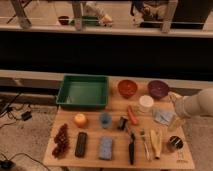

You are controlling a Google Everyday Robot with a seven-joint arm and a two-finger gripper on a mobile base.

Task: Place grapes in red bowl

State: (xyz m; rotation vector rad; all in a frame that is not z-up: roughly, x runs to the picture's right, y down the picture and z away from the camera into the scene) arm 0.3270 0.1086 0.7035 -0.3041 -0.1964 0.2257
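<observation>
Claw (173, 96) spread wide, holding nothing, at right edge of surface (115, 154), just beside purple bowl (158, 89). Grapes (61, 141) lying at front-left corner beside black block (81, 144), well apart from red bowl (127, 88) at back.

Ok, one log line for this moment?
tool: open, empty, far right beside round purple bowl | dark maroon grape bunch: front left | glossy orange-red round bowl: back centre, no grapes

Dark maroon grapes (61, 141) front-left, seemingly lying flat, red bowl (127, 88) upright, rear
</observation>
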